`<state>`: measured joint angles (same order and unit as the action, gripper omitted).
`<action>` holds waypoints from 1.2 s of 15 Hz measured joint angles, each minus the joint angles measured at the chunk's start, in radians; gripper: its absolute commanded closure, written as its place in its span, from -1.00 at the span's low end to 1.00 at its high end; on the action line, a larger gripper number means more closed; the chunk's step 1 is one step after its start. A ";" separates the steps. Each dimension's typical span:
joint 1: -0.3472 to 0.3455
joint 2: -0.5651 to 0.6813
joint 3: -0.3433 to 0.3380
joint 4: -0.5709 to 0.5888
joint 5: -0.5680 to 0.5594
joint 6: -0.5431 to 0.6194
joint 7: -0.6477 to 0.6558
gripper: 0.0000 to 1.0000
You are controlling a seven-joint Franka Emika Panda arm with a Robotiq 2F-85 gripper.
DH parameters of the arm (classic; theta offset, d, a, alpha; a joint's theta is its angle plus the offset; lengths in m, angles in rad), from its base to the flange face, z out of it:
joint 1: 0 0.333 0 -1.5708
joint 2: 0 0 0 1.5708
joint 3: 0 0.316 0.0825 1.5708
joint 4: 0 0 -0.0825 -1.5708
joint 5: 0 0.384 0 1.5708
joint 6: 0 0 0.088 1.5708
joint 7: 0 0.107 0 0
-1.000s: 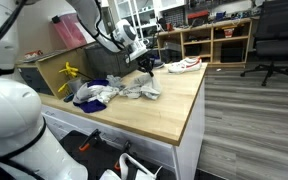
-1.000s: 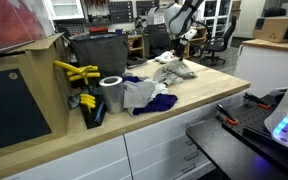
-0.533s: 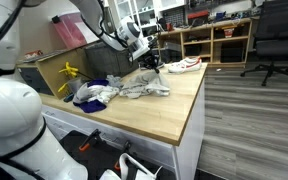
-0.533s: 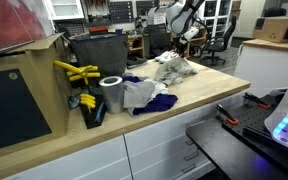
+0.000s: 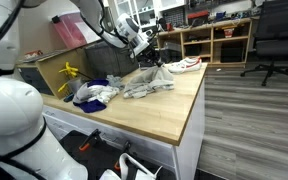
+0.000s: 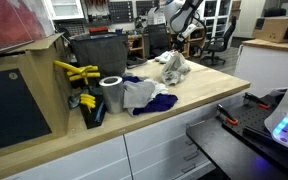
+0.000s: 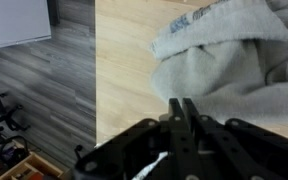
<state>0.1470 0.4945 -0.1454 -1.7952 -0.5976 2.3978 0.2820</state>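
Note:
My gripper (image 5: 151, 54) is shut on a grey cloth (image 5: 149, 80) and holds one end of it lifted above the wooden table (image 5: 164, 115). The cloth hangs from the fingers down to the tabletop in both exterior views (image 6: 172, 68). In the wrist view the closed fingers (image 7: 182, 107) pinch the grey cloth (image 7: 224, 60), with bare wood to the left. A white cloth (image 5: 96, 97) and a dark blue cloth (image 6: 154, 102) lie in a heap beside it.
A grey roll (image 6: 111, 95) and yellow tools (image 6: 74, 72) stand at one end of the table, next to a dark bin (image 6: 99, 50). A cardboard box (image 5: 44, 72) sits behind. An office chair (image 5: 274, 40) and shelves (image 5: 214, 40) stand beyond the table.
My gripper has risen and pulled the grey cloth up off the table; the cloth now hangs stretched from the fingers instead of lying flat.

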 measured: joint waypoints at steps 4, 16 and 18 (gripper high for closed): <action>0.008 0.000 0.032 -0.001 0.009 -0.002 -0.010 -0.43; -0.081 -0.011 0.172 -0.080 0.453 -0.182 -0.301 -1.00; -0.100 -0.010 0.182 -0.087 0.505 -0.197 -0.333 -1.00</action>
<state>0.0466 0.4841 0.0362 -1.8825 -0.0922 2.2012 -0.0510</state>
